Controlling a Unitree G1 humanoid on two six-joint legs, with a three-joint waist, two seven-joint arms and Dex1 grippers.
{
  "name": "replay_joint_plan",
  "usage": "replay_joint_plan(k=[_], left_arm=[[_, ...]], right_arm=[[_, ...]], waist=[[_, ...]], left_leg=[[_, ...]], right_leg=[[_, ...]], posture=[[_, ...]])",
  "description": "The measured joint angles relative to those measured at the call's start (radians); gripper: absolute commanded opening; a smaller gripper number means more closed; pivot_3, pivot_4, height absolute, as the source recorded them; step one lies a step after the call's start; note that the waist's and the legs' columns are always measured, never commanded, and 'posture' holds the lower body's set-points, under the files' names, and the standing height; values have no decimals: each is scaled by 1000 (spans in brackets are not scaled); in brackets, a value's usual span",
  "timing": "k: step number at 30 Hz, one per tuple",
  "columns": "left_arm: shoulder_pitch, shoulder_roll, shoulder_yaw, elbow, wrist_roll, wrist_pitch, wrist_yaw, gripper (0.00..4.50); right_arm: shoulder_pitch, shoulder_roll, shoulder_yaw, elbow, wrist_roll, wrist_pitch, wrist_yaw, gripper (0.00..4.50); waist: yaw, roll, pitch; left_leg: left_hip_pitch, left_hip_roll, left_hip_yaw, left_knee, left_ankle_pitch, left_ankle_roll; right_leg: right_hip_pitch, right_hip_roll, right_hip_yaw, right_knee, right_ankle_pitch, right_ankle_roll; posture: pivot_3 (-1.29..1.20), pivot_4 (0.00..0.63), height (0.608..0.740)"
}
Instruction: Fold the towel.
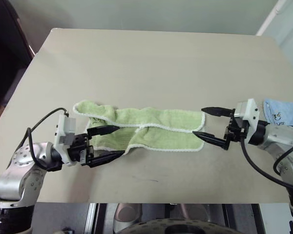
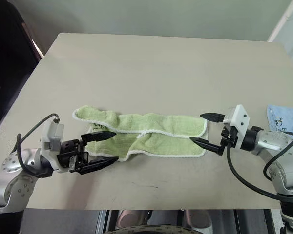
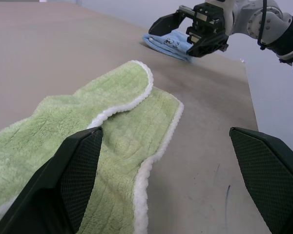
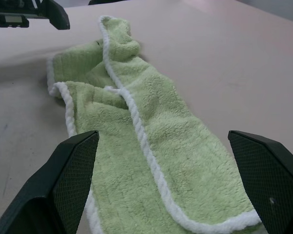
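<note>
The light green towel (image 1: pixel 158 127) lies crumpled in a long strip across the middle of the table, its white edging showing and one long side partly doubled over. My left gripper (image 1: pixel 120 140) stands open at the towel's left end. One of its fingers (image 3: pixel 78 180) is over the cloth and the other is over bare table at the front edge. My right gripper (image 1: pixel 198 122) stands open at the towel's right end, pointing along the strip (image 4: pixel 151 122), with nothing between its fingers.
The beige table (image 1: pixel 151 58) has bare room behind and in front of the towel. A smaller light blue cloth (image 1: pixel 283 112) with a dark print lies at the right edge, behind my right wrist. Past the table's left side is a dark area.
</note>
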Motion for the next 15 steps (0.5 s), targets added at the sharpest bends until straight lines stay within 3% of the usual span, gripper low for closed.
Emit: replay_joint_plan(k=[10, 15], left_arm=[[-26, 0, -12, -6, 0, 15, 16, 4500], [-48, -6, -32, 23, 12, 9, 4, 4500]], right_arm=[[-5, 9, 5, -6, -3, -2, -1, 4473], [-34, 15, 56, -6, -82, -22, -34, 4473]], waist=[[0, 0, 0], [0, 0, 0]], left_leg=[[0, 0, 0, 0, 0, 0], [1, 1, 0, 0, 0, 0]], right_leg=[[0, 0, 0, 0, 0, 0], [0, 0, 0, 1, 1, -1]], posture=[[0, 150, 740], [0, 150, 740]])
